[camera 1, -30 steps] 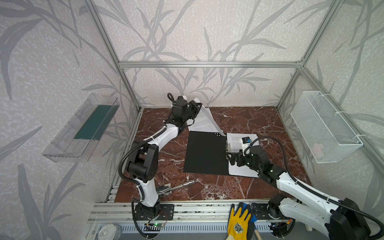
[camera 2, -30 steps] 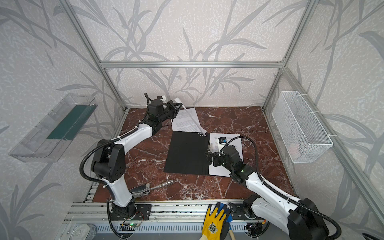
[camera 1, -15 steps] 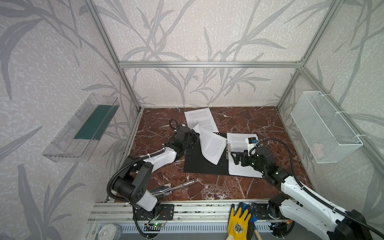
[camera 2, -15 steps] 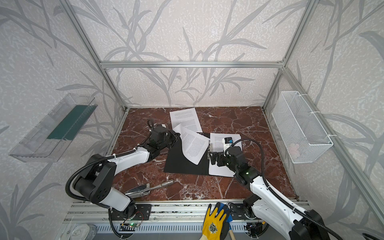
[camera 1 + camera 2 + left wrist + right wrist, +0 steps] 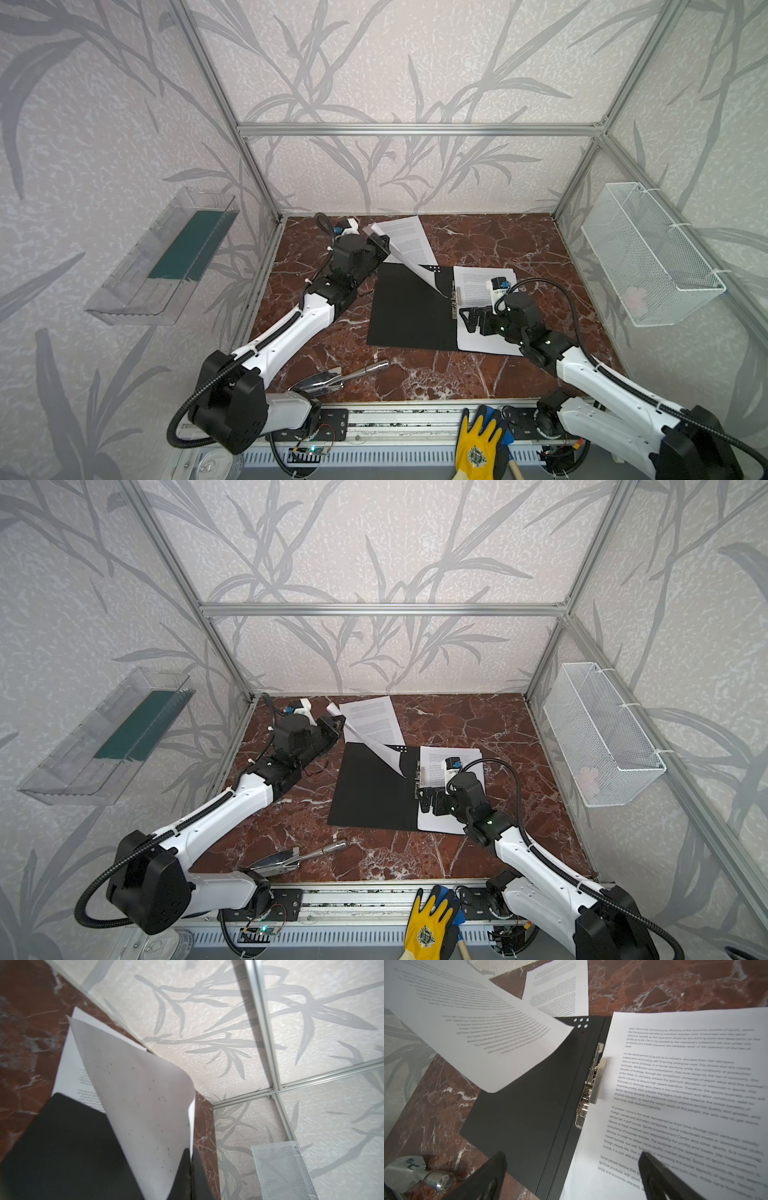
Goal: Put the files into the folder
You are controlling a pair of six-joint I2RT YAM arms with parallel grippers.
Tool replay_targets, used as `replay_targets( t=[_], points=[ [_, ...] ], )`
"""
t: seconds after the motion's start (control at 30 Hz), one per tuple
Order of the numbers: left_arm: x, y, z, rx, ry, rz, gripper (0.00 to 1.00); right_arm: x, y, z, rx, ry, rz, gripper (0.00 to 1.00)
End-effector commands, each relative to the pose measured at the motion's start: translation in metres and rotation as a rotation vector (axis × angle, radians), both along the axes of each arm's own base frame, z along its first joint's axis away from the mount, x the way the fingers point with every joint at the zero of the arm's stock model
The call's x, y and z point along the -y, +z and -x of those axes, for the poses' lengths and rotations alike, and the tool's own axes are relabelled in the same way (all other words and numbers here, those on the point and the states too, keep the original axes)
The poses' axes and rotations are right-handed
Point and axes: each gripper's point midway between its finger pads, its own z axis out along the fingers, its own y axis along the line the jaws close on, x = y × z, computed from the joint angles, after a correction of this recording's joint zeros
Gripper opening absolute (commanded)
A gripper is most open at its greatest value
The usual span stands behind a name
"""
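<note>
The folder [image 5: 407,316] [image 5: 374,796] lies open on the marble table, black inside up, with its metal clip [image 5: 591,1084] on the spine. Printed white files [image 5: 473,282] [image 5: 675,1084] rest on its right half. My left gripper [image 5: 380,243] [image 5: 190,1159] is at the back left, shut on the edge of one sheet [image 5: 384,752] [image 5: 477,1032]. That sheet slopes down over the folder's left half toward the clip. Another sheet [image 5: 409,237] [image 5: 560,987] lies flat behind the folder. My right gripper [image 5: 467,320] [image 5: 572,1155] stands open low over the spine, holding nothing.
A metal scoop [image 5: 340,376] lies on the table in front of the folder. A yellow glove [image 5: 478,449] sits on the front rail. A wire basket [image 5: 652,257] hangs on the right wall, and a clear tray with a dark green slab [image 5: 166,257] hangs on the left wall.
Half a second ago my left gripper held the sheet near the folder's left edge. It has swung back to the rear left with the sheet still in it. The right gripper has barely moved.
</note>
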Motion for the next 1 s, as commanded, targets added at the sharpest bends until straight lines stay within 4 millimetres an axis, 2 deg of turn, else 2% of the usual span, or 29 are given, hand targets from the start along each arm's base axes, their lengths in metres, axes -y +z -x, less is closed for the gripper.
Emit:
replay_targets(
  t=[0.0,0.17,0.3,0.4,0.5,0.67,0.77,0.97],
  points=[
    [0.03,0.021,-0.001,0.043,-0.077,-0.027,0.0,0.03,0.014,-0.006,0.03,-0.13,0.053,0.99],
    [0.096,0.045,-0.001,0.093,-0.204,-0.03,0.0,0.067,0.014,-0.007,0.008,-0.279,0.052,0.99],
    [0.147,0.059,-0.002,0.118,-0.291,-0.027,0.0,0.086,0.014,-0.006,-0.004,-0.364,0.055,0.99],
    [0.179,0.065,-0.001,0.129,-0.341,-0.03,0.0,0.092,0.017,-0.004,0.012,-0.392,0.036,0.99],
    [0.201,0.074,0.002,0.145,-0.368,-0.028,0.0,0.1,0.022,0.0,0.037,-0.421,0.048,0.99],
    [0.207,0.074,0.004,0.138,-0.353,-0.029,0.0,0.111,0.032,0.005,0.077,-0.465,0.06,0.99],
    [0.196,0.064,0.003,0.108,-0.312,-0.055,0.0,0.115,0.037,0.008,0.101,-0.482,0.056,0.99],
    [0.151,0.011,0.004,0.027,-0.151,-0.139,0.0,0.117,0.044,0.012,0.126,-0.479,0.051,0.99]
  ],
)
